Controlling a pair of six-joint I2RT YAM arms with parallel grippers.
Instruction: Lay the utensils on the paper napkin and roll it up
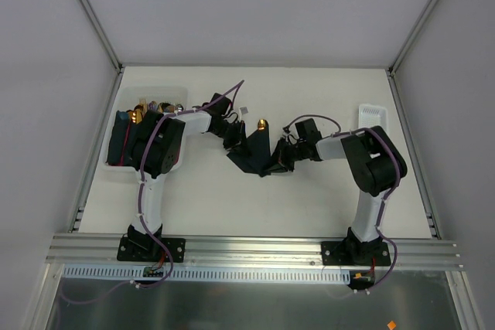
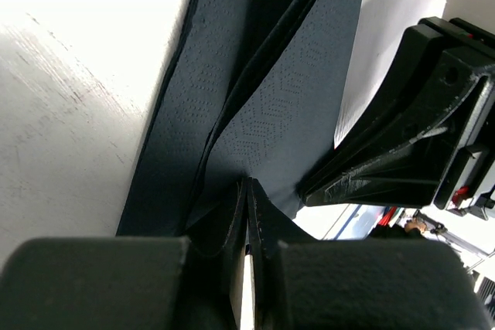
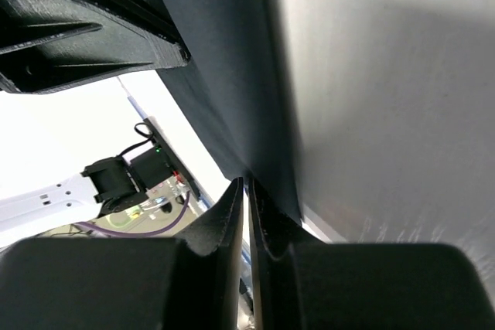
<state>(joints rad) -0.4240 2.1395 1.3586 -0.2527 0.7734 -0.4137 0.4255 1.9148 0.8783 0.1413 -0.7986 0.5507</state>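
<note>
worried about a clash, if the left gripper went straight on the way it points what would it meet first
The paper napkin: the left gripper is shut on its edge and the dark sheet fills the line ahead. The right gripper sits close beside that line; depth is unclear.

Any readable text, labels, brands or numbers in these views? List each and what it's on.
No readable text in any view.
paper napkin: embossed dot pattern only, no print.
white bin: no label visible.
orange tag at the bottom edge of the top view: too small to read.
Arms and gripper housings: no legible markings.
</note>
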